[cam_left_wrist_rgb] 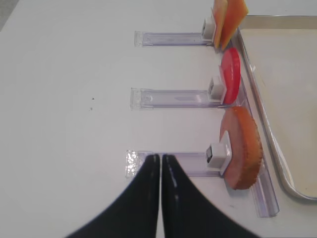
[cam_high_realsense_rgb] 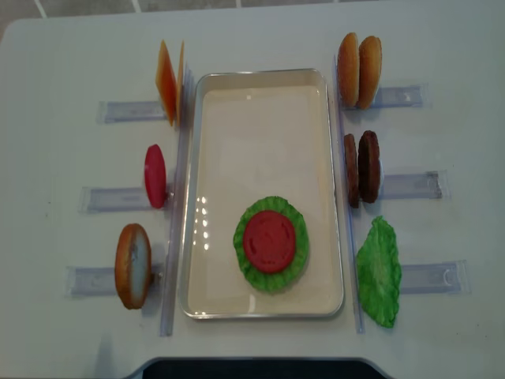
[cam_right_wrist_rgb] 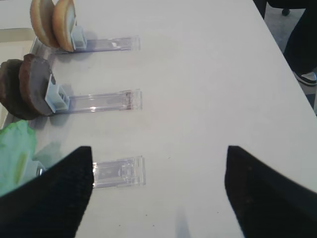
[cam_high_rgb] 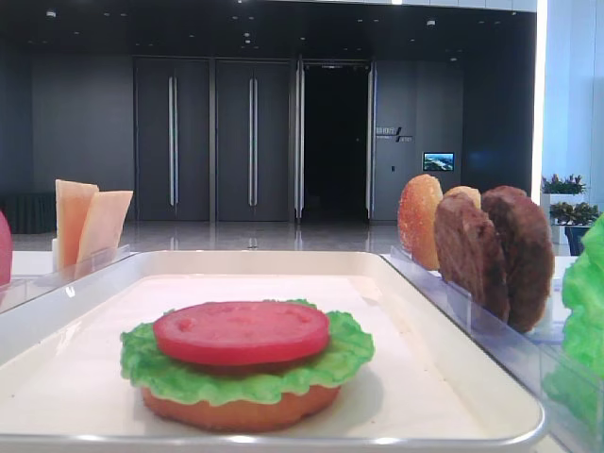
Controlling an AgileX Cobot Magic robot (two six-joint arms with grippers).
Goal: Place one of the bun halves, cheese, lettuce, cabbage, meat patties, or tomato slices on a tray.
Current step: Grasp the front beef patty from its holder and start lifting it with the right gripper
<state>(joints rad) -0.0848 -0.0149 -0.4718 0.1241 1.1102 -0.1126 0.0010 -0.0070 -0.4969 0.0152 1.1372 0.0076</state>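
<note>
On the cream tray lies a stack: a bun half, lettuce and a tomato slice on top. Right of the tray stand two meat patties, two bun halves and a lettuce leaf. To its left are cheese, a tomato slice and a bun half. My right gripper is open and empty over bare table, right of the patties. My left gripper is shut and empty, left of the bun half. Cabbage is out of view.
Clear plastic holders run outward from both long sides of the tray, several with empty ends. The white table's edge runs along the right of the right wrist view, with a person's shoe beyond it. A dark base fills the near edge.
</note>
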